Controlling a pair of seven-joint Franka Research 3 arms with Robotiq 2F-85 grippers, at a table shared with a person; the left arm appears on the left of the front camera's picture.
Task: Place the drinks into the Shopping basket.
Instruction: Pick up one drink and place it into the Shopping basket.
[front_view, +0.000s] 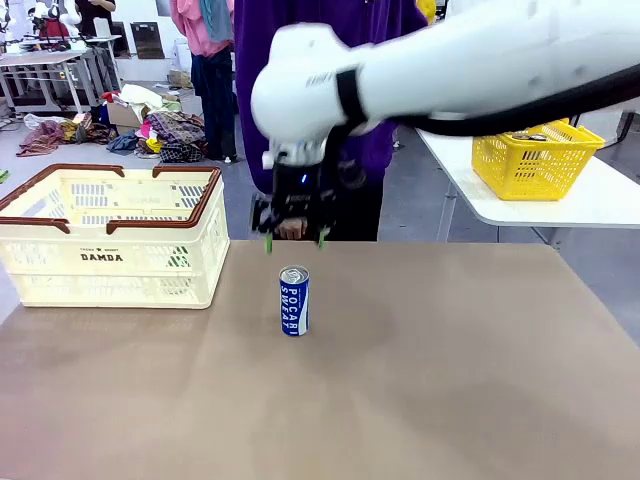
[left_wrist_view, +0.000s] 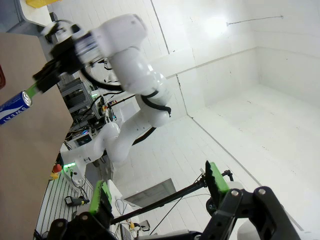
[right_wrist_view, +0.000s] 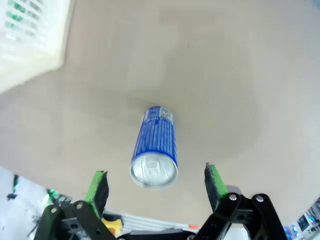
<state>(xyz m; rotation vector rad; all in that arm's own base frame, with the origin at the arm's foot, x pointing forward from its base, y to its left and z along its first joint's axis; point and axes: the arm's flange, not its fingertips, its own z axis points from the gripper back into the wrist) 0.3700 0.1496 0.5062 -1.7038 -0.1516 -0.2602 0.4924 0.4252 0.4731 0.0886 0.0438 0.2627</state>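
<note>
Brown tabletop (front_view: 450, 380), matte, runs the width of the front view. Blue can (front_view: 293, 300) stands upright on it, left of centre, white "POCARI SWEAT" lettering facing the near side, silver top up.

Right arm (front_view: 480, 60) reaches in from the right and across the middle. Right gripper (front_view: 294, 238) hangs directly above the can, fingers pointing down, jaws apart. Green pad tips are clear of the can top; no contact seen.

Right wrist view: right gripper (right_wrist_view: 155, 182) looks straight down on the blue can (right_wrist_view: 155, 150). Silver top sits between the two green pads, with a gap on either side. Nothing clamped.

Cream basket (front_view: 110, 235) sits at the far left of the table, well apart from the can, brown rim handles, "DAMDA" on the near wall. Green patch (front_view: 178, 258) shows through the slots near its right corner; too small to tell what it is. Blurred corner of the basket (right_wrist_view: 30, 40) shows top left in the right wrist view.

Left wrist view: left gripper (left_wrist_view: 157, 192) points away from the table toward white walls, jaws wide apart, holding nothing. The blue can (left_wrist_view: 12, 106) and the other arm show far off at the upper left.

Person in purple top (front_view: 300, 30) stands at the far side behind the arm. Yellow mesh basket (front_view: 535, 158) rests on a separate white table (front_view: 600, 200), far right.
</note>
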